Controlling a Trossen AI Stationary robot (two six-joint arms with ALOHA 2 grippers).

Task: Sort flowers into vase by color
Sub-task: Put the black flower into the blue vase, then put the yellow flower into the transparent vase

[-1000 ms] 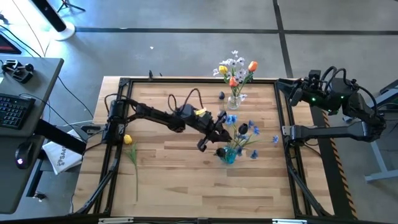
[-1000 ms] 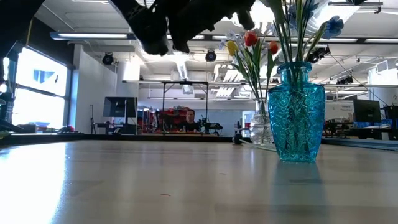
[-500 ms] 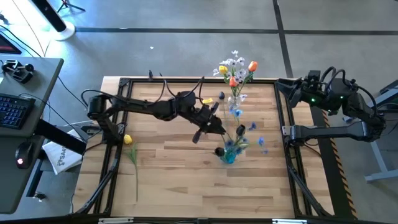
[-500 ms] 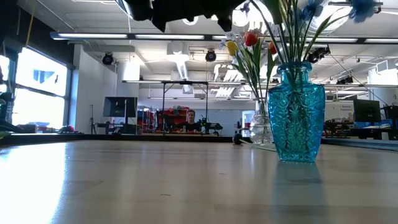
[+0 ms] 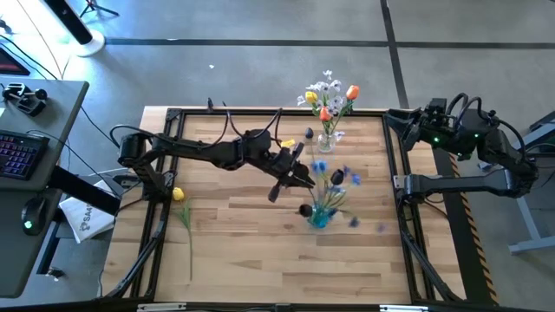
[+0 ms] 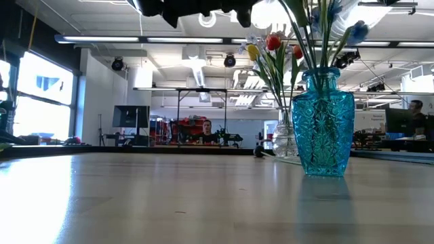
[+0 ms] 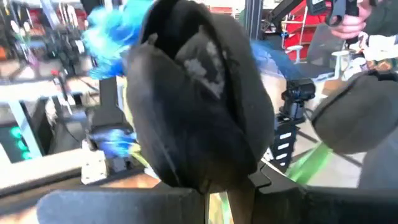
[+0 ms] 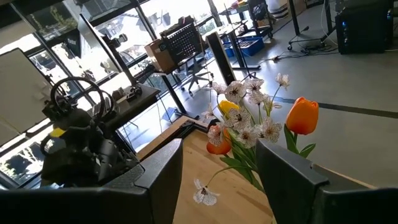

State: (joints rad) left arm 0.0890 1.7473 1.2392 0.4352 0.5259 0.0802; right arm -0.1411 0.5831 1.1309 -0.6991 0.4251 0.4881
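Flowers: a yellow tulip [image 5: 178, 194] lies near the surface's [image 5: 234, 251] left edge. I see my left pincer [image 5: 302, 178] mid-surface, gripping a dark purple tulip [image 7: 199, 106] beside the blue vase [image 5: 319, 217] of blue sprays. At the far edge stands the clear vase [image 5: 326, 139]. My right pincer [image 8: 217, 180] waits beyond the right edge, fingers spread.

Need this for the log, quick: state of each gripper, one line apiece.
Left gripper: shut, gripping a dark purple tulip; it is above the blue vase, the tulip filling its wrist view.
Right gripper: open, holding nothing, parked at the table's right edge.
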